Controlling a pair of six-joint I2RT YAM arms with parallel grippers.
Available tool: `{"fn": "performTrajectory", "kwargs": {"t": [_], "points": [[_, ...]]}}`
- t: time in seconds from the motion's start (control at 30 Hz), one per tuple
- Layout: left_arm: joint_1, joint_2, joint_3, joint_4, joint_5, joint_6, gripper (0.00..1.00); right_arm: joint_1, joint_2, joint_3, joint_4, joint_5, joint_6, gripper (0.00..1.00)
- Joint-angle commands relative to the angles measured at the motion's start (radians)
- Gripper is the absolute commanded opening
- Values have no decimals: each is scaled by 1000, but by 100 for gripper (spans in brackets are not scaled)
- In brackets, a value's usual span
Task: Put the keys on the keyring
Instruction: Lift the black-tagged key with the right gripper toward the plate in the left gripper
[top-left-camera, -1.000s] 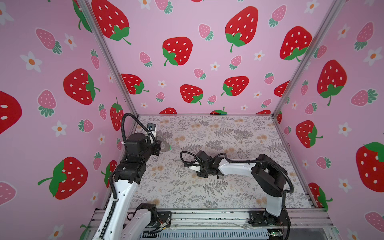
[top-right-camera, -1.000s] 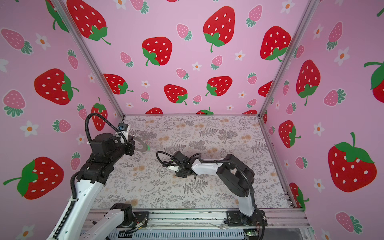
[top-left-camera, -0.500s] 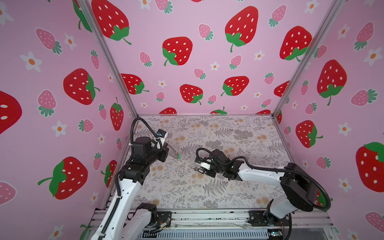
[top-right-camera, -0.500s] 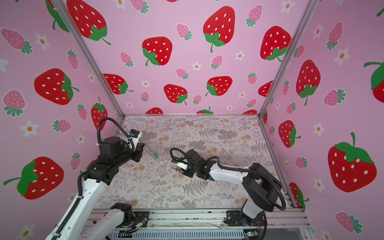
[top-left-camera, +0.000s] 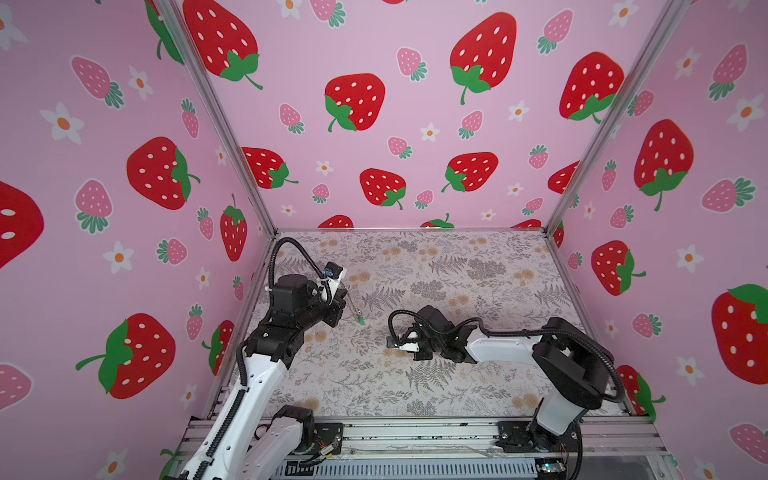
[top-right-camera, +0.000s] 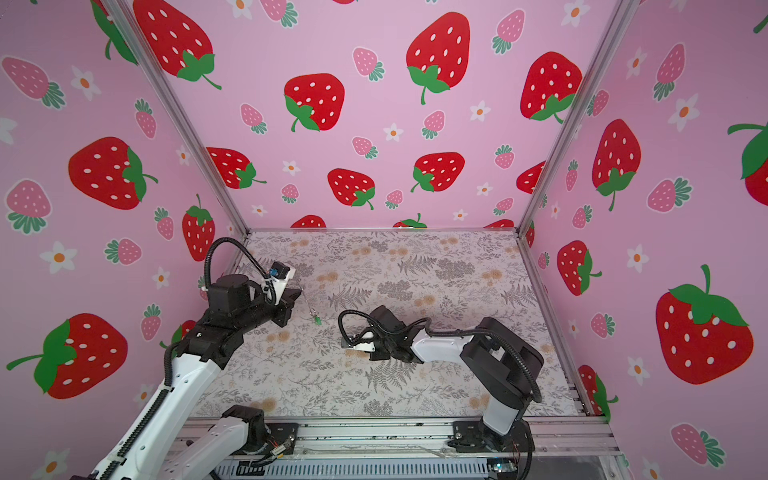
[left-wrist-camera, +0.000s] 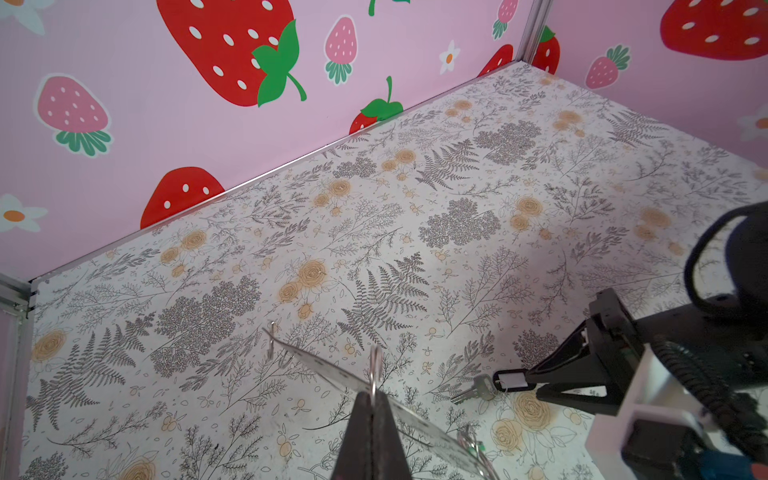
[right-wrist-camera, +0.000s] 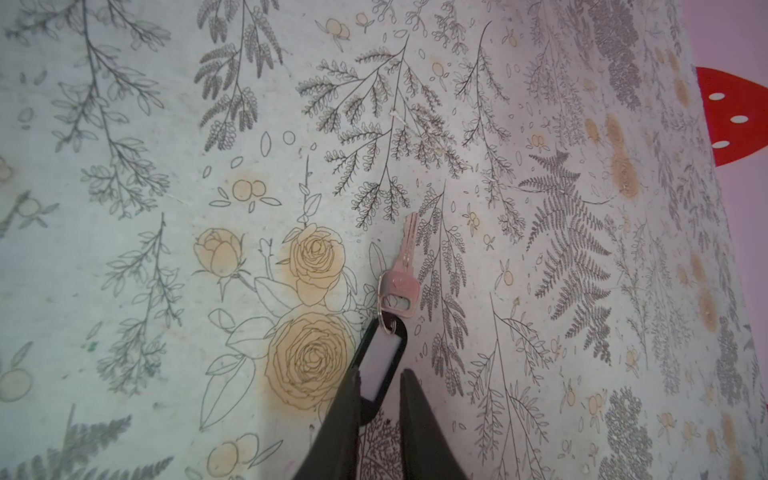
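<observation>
The left gripper (left-wrist-camera: 371, 400) was clamped shut on the keyring (left-wrist-camera: 324, 368), holding it clear of the floral table (top-left-camera: 457, 270) on the left side of the workspace. In the left wrist view the keyring appeared nearly edge-on: a thin, flat, grey metal plate tilted across the frame, with small wire loops (left-wrist-camera: 272, 341) standing off its edge. In both top views a tiny bright green tag (top-left-camera: 361, 319) (top-right-camera: 317, 320) hung below it, well above the table.

Near the middle of the table, the right gripper (right-wrist-camera: 381, 373) sat low with its jaws slightly apart around the black-rimmed tag (right-wrist-camera: 384, 359). One finger (right-wrist-camera: 345, 415) touched the tag's rim, and a narrow gap showed on the other side. The tag was oblong with a pale centre and lay flat. A small split ring (right-wrist-camera: 388, 325) joined it to a silver key (right-wrist-camera: 400, 286), whose blade pointed away from the gripper.
</observation>
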Motion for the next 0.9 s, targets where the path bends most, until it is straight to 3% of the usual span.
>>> {"fn": "performTrajectory", "kwargs": {"t": [0.0,0.87], "points": [[-6,-7,0,37,31,16,0,-3,36,13,18,-40,-85,21],[-63,39,9,76,1,11,0,-23,94,46,73,-14,-81,21]]}}
